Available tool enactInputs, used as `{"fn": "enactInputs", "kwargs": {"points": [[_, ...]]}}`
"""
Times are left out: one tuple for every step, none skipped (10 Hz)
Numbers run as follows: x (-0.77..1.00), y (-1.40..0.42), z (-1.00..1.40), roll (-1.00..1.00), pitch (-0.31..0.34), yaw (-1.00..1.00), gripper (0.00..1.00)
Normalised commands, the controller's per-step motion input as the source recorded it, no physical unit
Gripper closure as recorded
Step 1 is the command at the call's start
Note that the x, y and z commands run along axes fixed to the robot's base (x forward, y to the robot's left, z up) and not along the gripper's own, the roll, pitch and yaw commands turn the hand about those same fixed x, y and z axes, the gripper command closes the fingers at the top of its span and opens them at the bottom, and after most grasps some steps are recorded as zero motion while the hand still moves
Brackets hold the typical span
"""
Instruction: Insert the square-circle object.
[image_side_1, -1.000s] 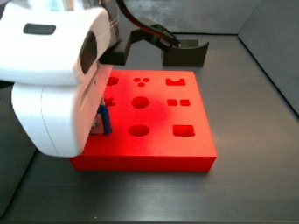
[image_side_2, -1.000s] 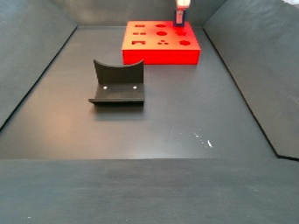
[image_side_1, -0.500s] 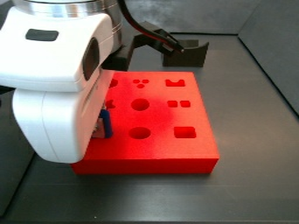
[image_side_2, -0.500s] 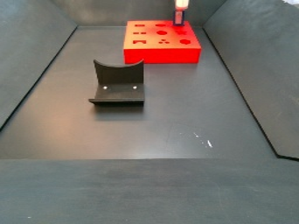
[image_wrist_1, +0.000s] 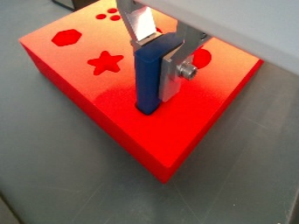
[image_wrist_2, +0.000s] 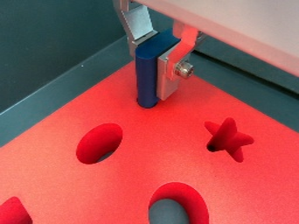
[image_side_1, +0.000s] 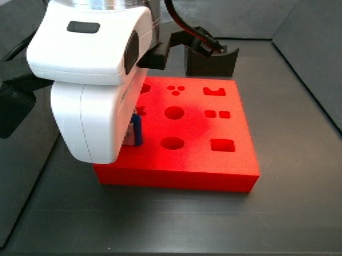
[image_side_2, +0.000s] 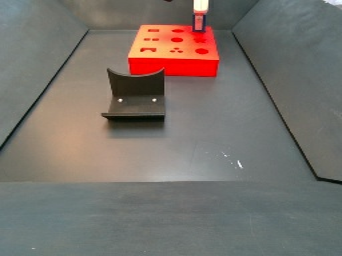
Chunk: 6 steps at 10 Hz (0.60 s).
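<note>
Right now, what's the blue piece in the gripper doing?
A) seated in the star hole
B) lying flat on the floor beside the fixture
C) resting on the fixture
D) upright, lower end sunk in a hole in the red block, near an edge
D: in both wrist views the gripper holds the blue piece upright, its lower end sunk in a hole in the red block near one edge, apart from the star hole.
</note>
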Motion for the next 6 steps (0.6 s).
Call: {"fn": "enactInputs", "kwargs": {"points": [[-0.43,-0.19,-0.46,0.00,0.000,0.45,1.00],[-0.38,-0.15,-0.48,0.00,0.000,0.40,1.00],[-0.19,-0.16,-0.41,0.00,-0.010,0.27,1.00],[-0.01,-0.05,-0.32,-0.02,-0.046,0.07,1.00],[0.00,0.00,-0.05,0.00,0.000,0.00,1.00],[0.00,0.00,0.00,0.00,0.000,0.00,1.00]]}}
